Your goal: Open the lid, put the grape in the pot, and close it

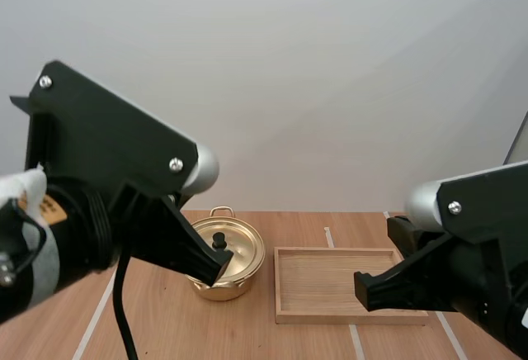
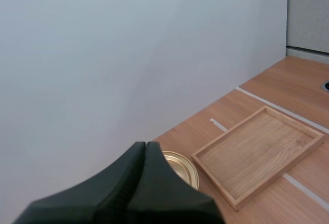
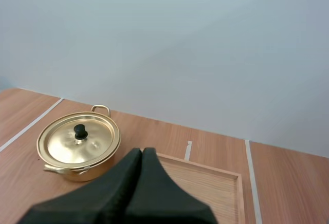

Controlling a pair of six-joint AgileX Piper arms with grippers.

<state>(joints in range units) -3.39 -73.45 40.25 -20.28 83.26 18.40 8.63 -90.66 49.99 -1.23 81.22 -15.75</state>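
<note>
My left gripper (image 2: 145, 149) and right gripper (image 3: 142, 154) both pressed together; descending unspread, I'd likely shove the lidded round gold metal pot (image 3: 77, 171) sideways.

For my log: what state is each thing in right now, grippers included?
Pot: upright, covered.
Lid: seated on the pot.
Tray: lying flat, nothing in it.
Left gripper: shut, holding nothing.
Right gripper: shut, holding nothing.
</note>
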